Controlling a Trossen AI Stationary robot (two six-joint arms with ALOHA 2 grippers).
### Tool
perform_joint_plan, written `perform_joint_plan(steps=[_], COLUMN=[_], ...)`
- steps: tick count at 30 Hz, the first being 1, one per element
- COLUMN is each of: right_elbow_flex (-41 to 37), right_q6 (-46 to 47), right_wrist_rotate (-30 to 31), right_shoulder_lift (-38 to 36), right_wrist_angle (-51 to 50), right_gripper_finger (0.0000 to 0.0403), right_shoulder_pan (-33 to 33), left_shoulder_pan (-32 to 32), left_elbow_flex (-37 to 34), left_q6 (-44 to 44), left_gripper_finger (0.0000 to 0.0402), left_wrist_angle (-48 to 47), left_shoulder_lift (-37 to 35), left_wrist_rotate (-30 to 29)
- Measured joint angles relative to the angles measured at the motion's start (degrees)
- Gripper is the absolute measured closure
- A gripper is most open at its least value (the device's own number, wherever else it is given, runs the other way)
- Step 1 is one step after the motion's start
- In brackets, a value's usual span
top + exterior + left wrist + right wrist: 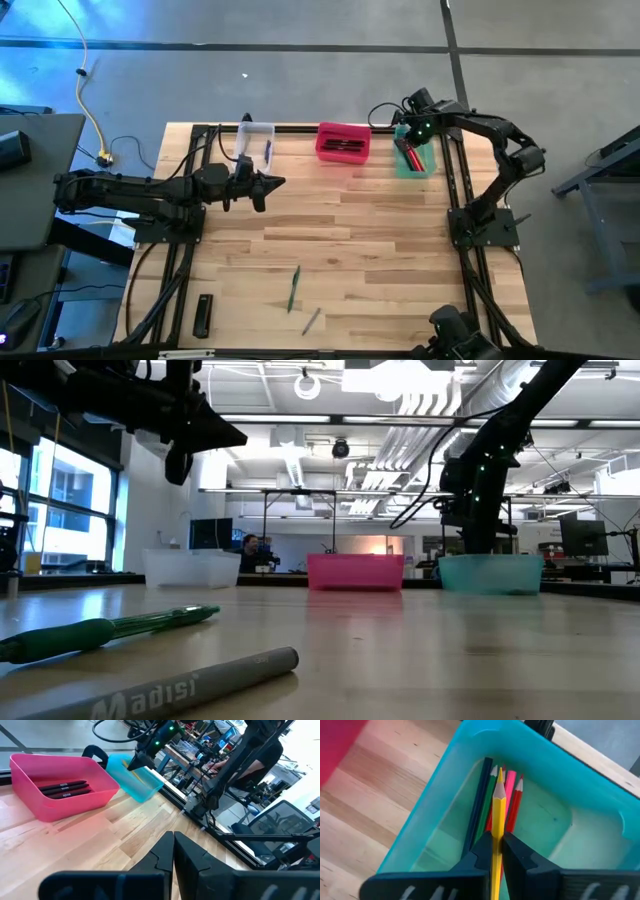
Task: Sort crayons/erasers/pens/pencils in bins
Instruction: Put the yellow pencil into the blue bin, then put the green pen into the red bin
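Grey pen (180,685) nearest; right gripper (495,851) pinching yellow pencil (497,815) over green bin (600,790); left gripper (268,184) closed, empty

Grey concrete floor (330,90) around the wood table (380,250). Yellow cable (88,95) lies on floor at far left. Open ceiling with ducts (420,400) and strip lights (300,418). Windows (60,510) at left. Office chair (287,822) beyond the table.

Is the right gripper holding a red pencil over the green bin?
No, the right gripper is shut on a yellow pencil above the green bin.
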Motion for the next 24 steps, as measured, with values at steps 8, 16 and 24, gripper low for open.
perform_joint_plan(steps=[8,16,24], right_elbow_flex=[0.00,0.00,0.00], right_q6=[-0.10,-0.98,-2.00], right_wrist_rotate=[0.02,0.04,-2.09], right_shoulder_lift=[0.58,0.58,-3.91], right_wrist_angle=[0.72,0.70,1.48], right_gripper_finger=[0.0384,0.0320,0.0349], right_shoulder_pan=[0.00,0.00,1.29], left_shoulder_pan=[0.00,0.01,-0.86], left_elbow_flex=[-0.02,-0.02,-0.01], left_q6=[0.02,-0.05,-1.96], left_gripper_finger=[0.0401,0.0401,0.0401], left_wrist_angle=[-0.01,-0.01,-3.02], left_shoulder_lift=[0.00,0.00,0.00], left_wrist_rotate=[0.04,0.13,-0.47])
